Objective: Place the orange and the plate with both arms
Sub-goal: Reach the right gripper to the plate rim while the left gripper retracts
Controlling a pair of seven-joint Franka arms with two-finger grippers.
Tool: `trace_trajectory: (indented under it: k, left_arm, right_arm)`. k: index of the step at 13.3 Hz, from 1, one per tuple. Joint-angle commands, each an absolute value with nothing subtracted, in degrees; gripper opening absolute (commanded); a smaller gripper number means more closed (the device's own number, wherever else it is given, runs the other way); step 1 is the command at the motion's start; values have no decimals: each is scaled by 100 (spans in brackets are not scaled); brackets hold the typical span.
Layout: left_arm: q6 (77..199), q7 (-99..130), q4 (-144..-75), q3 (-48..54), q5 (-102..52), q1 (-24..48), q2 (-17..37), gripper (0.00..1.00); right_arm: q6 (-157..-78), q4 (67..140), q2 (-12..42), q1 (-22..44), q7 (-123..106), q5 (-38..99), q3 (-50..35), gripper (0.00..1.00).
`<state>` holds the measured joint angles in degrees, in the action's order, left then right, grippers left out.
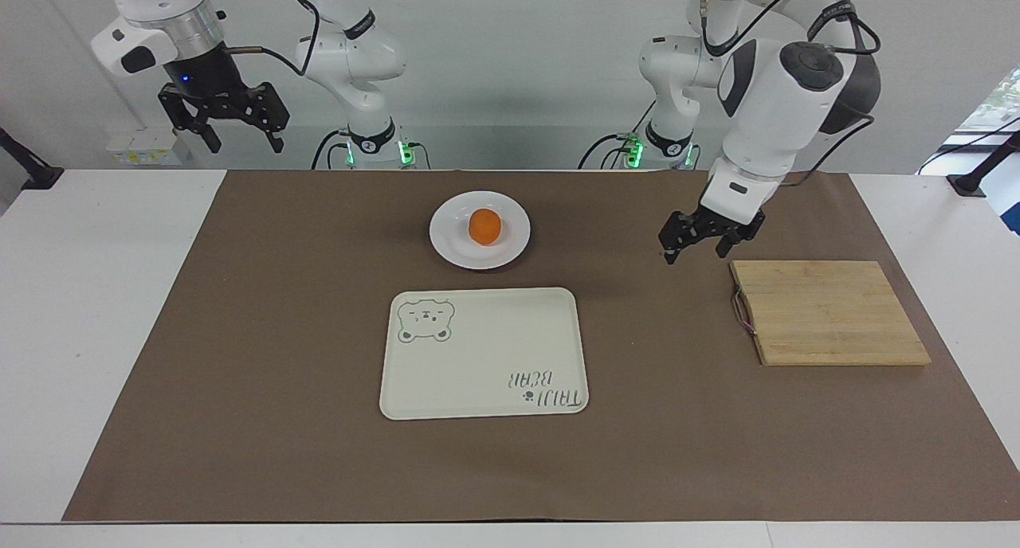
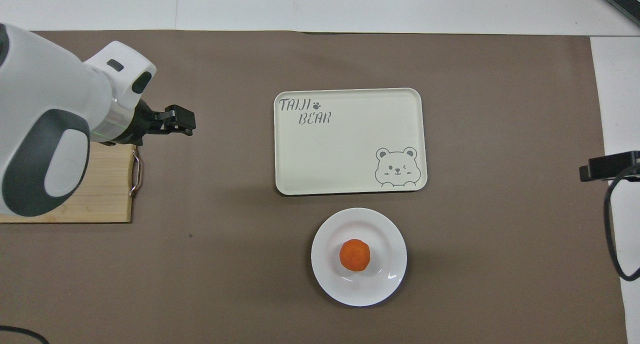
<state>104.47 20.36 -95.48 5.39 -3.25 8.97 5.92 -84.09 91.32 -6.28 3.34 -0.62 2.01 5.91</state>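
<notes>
The orange [image 1: 484, 226] sits in the middle of the white plate [image 1: 454, 244], which rests on the brown mat near the robots; both also show in the overhead view, the orange [image 2: 355, 254] on the plate [image 2: 386, 234]. My left gripper [image 1: 695, 252] is open and empty. It hangs in the air over the mat beside the wooden board, well away from the plate; it also shows in the overhead view [image 2: 181, 124]. My right gripper [image 1: 225, 124] is open and empty, held high over the right arm's end of the table, waiting.
A cream tray with a bear drawing [image 1: 484, 353] lies on the mat just farther from the robots than the plate. A wooden cutting board [image 1: 829, 313] with a metal handle lies toward the left arm's end. A brown mat covers most of the table.
</notes>
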Motion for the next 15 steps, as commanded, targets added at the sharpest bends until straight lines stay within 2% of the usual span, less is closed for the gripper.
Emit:
trace_trajectory:
  k: [1,5,9,12,15]
  left_arm:
    - [10012,1671,-9273,615,-238,468,554,100]
    - [9854,354,-9211,589,-53,-157,378,100]
    - [9336,202,-9097,545,-53,-509,325,100]
    - [9062,237,-9114,422,-53,-641,202,100]
    - [8922,159,-9088,326,-35,-624,202,100]
  right_arm:
    - [-8621,9745,-729,281,-53,893,554,100]
    - [-9305,10676,-738,325,-149,2239,545,100]
    - [-9957,11783,-660,352,-1148,3503,545,100]
    - [-10580,12654,-615,447,-1993,4173,545,100]
    - [-10853,13278,-519,545,-2782,5077,545,100]
